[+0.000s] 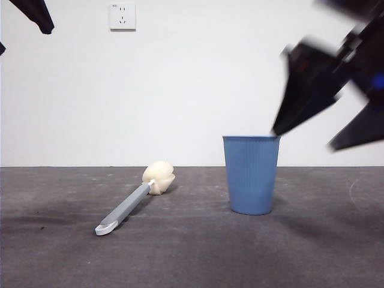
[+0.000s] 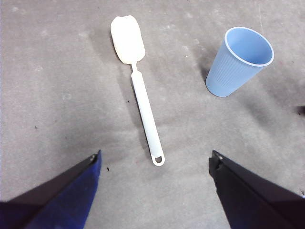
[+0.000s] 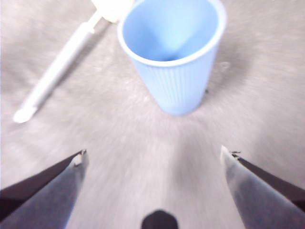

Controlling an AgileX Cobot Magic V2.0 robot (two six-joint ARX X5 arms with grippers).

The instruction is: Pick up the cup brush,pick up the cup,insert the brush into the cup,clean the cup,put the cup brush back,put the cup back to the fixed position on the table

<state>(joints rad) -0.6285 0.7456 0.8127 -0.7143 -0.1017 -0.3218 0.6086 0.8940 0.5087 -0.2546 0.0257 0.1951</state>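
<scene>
Front view showed the cup (image 1: pixel 251 174) standing upright on the table (image 1: pixel 192 252), mouth up, with nothing inside that could be seen from that low angle. The cup brush (image 1: pixel 135 198) lay flat on the table well apart from the cup, on the side away from the working arm, its sponge head farther back than its loop end and nearer the cup. A wall socket (image 1: pixel 122 16) sat high on the pale wall behind, above the brush.

The right gripper (image 1: pixel 303 141) hung blurred in that view, just above and beside the cup's rim, touching nothing. The right wrist view gave what the front could not: it looked down into the cup (image 3: pixel 174 62) and showed its inside bare, with the brush handle (image 3: pixel 57 71) slanting away beside it. There the right gripper (image 3: pixel 152 157) had its jaws spread wide with only table between them, short of the cup.

The left wrist view looked down from higher up and showed the whole brush (image 2: pixel 138 81) from sponge to loop, with the cup (image 2: pixel 238 64) well apart from it. The left gripper (image 2: pixel 155 160) had its jaws spread wide too, holding nothing, well above the brush's loop end. In the front view that arm showed only as a black tip (image 1: pixel 36 15) at the top corner farthest from the cup.
</scene>
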